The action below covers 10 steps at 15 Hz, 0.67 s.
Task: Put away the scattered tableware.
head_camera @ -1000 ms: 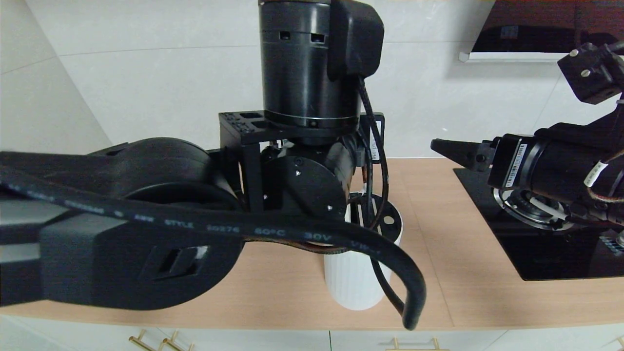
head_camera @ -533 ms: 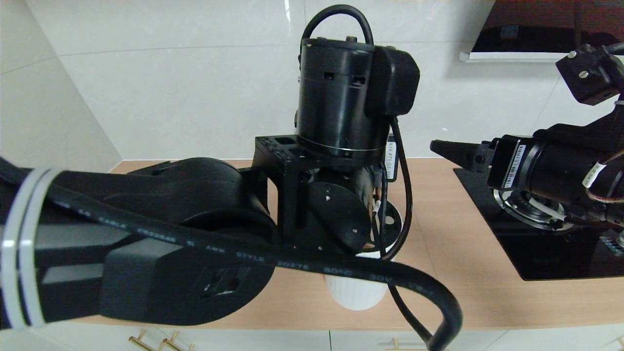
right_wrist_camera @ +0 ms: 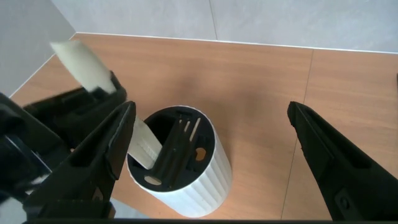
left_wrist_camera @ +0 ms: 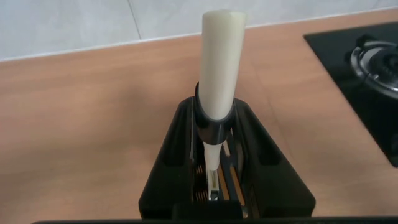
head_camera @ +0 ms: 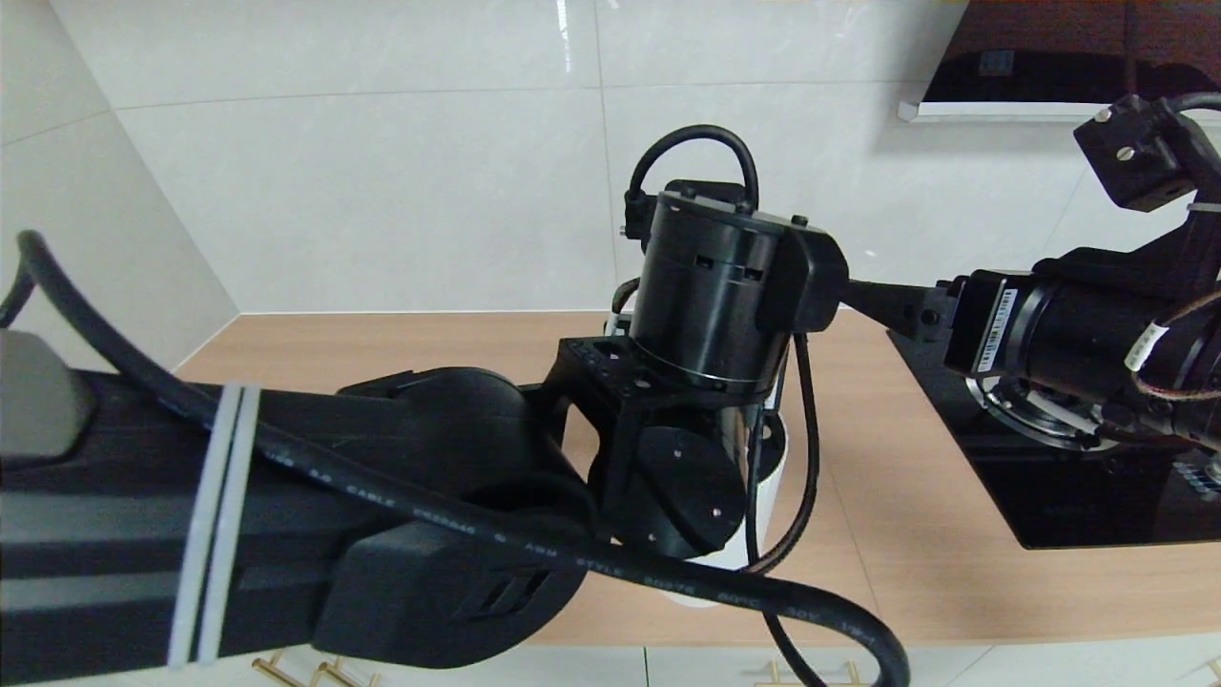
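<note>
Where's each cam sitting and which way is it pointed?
Head view: on the head, facing forward and down at the counter; both arms across it.
Left wrist view: on the left wrist, looking along the left hand clamped on the cream-handled utensil.
Right wrist view: on the right wrist, looking down past the open right hand at the white holder.
Shared: both wrist views show the utensil.
</note>
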{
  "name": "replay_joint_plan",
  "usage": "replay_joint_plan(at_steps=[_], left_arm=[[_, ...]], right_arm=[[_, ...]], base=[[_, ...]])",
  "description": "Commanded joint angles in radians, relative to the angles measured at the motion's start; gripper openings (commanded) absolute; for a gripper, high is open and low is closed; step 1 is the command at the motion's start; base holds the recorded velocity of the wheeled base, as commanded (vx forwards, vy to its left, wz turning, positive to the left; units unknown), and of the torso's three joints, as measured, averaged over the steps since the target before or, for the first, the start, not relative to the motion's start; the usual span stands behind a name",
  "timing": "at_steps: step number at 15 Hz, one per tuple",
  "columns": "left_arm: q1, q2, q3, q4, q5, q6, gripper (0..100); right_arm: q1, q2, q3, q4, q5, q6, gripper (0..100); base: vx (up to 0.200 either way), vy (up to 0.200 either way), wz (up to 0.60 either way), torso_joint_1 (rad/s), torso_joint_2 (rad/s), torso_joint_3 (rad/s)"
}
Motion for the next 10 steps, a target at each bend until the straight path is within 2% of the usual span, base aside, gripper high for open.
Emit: replay_joint_plan(at_steps=[1, 9, 10], left_arm=[[0.0, 0.028, 0.013, -0.001, 0.002, -0.01, 0], [0.0, 0.054, 0.065, -0.004, 0.01, -0.018, 0], [0.0, 0.052, 0.066, -0.003, 0.011, -0.018, 100]], right_arm=[[0.0, 0.007, -0.002, 0.0, 0.0, 0.0, 100], [0.0, 0.016, -0.003, -0.002, 0.0, 0.0, 100], [0.0, 0.016, -0.003, -0.002, 0.0, 0.0, 100]], base=[[0.0, 0.0, 0.0, 0.0, 0.0, 0.0], [0.0, 0.0, 0.0, 0.0, 0.0, 0.0], [0.0, 0.0, 0.0, 0.0, 0.0, 0.0]])
